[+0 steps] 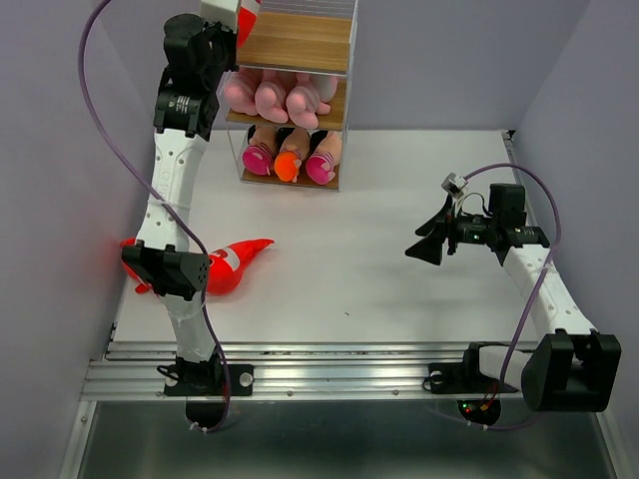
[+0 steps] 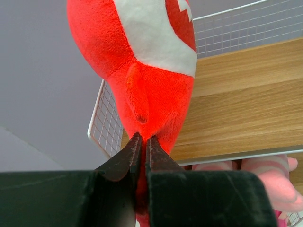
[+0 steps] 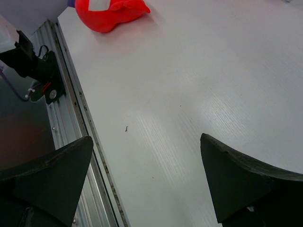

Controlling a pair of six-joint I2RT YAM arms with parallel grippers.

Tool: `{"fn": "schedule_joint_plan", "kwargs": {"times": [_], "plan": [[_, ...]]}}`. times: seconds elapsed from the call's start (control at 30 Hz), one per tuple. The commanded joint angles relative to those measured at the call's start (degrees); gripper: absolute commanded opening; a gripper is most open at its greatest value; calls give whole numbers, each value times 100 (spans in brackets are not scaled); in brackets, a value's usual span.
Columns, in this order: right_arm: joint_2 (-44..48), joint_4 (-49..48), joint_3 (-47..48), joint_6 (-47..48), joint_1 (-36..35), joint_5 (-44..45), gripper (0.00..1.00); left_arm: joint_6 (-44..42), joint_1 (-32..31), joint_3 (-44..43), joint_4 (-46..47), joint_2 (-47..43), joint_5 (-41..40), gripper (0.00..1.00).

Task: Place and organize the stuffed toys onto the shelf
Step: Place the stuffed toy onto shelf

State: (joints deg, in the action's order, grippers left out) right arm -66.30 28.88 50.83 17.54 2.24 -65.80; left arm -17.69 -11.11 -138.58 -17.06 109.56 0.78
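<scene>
The left arm is stretched up to the far left corner of the shelf, and the left gripper has its fingers pinched tight on the tail end of a red shark — the toy's red body and white belly rise above the jaws, off the left front corner of the top board rather than resting on it. From above, that board shows only bare wood. On the middle tier three pink animals sit side by side, and on the bottom tier three dolls lie in a row with their pink and orange ends facing the front. Down on the table, at its left side near the arm's base, lies more red plush with a white toothy patch; the left arm crosses in front of it, so I cannot tell whether it is one shark or two. Over on the right, the right gripper hangs above bare tabletop with its fingers spread wide and nothing between them, well apart from the shelf and from every toy.
</scene>
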Motion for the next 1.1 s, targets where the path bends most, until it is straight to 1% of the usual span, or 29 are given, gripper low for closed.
{"fn": "schedule_joint_plan", "kwargs": {"times": [0.0, 0.07, 0.17, 0.2, 0.27, 0.37, 0.43, 0.53, 0.6, 0.67, 0.87, 0.93, 0.97, 1.07], "plan": [[47, -243, -3, -40, 31, -38, 100, -50, 39, -11, 229, -75, -227, 0], [39, -243, 6, -31, 31, -38, 100, -59, 30, 51, 221, -75, -262, 4], [30, -243, 6, -31, 31, -38, 100, -50, 48, 112, 186, -92, -341, 7], [30, -252, 6, -31, 31, -38, 100, -41, 65, 138, 168, -93, -367, 11], [21, -243, -3, -31, 31, -38, 100, -6, 83, 147, 142, -84, -368, 16], [21, -252, 6, -31, 31, -29, 100, 3, 109, 182, 98, -84, -411, 20], [21, -252, 6, -31, 31, -29, 100, 11, 127, 191, 71, -84, -429, 21], [21, -243, 6, -31, 31, -21, 100, 46, 171, 218, 19, -75, -412, 26], [21, -252, 15, -31, 31, -12, 100, 82, 180, 244, 18, -75, -368, 31], [21, -243, 6, -31, 31, -12, 100, 99, 180, 244, 19, -75, -333, 32], [12, -243, 15, -23, 31, 6, 100, 231, 180, 227, 27, -84, -157, 32], [12, -243, 15, -23, 31, 6, 100, 284, 180, 200, 71, -101, 0, 26], [12, -243, 15, -23, 31, 6, 100, 362, 180, 191, 97, -110, 176, 20], [12, -243, 15, -23, 31, 6, 100, 494, 180, 139, 141, -128, 361, 12]]}}
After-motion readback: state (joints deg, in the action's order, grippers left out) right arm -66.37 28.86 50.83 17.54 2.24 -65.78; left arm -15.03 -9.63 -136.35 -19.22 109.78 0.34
